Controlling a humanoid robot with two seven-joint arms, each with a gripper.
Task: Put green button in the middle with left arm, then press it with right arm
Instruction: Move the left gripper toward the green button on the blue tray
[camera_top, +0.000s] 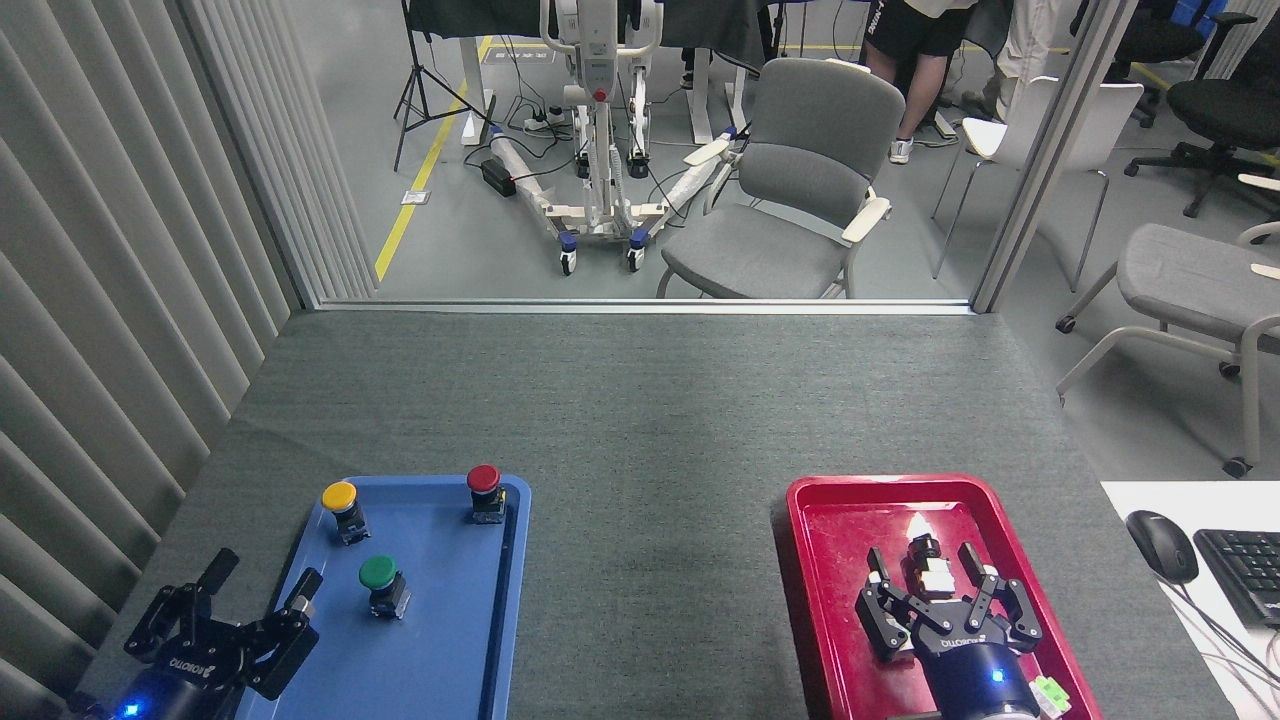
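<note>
Grey felt bench (640, 420), middle bare. Green button (380, 578): upright in blue tray (480, 650), lower left of frame, yellow button (341, 503) and red button (484, 487) near. Left tool (255, 600): open, beside tray's left edge, holding nothing. Right tool (925, 578): open over red tray (830, 520), astride a small white block (935, 575). Risk: domed cap may slip or topple if pinched high; wrong cap could be taken. Office chairs beyond.

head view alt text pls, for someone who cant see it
A green button stands in a blue tray with a yellow button and a red button, while the open left gripper hovers at the tray's near left edge. The open right gripper hangs over a red tray; grey tabletop lies between.
</note>
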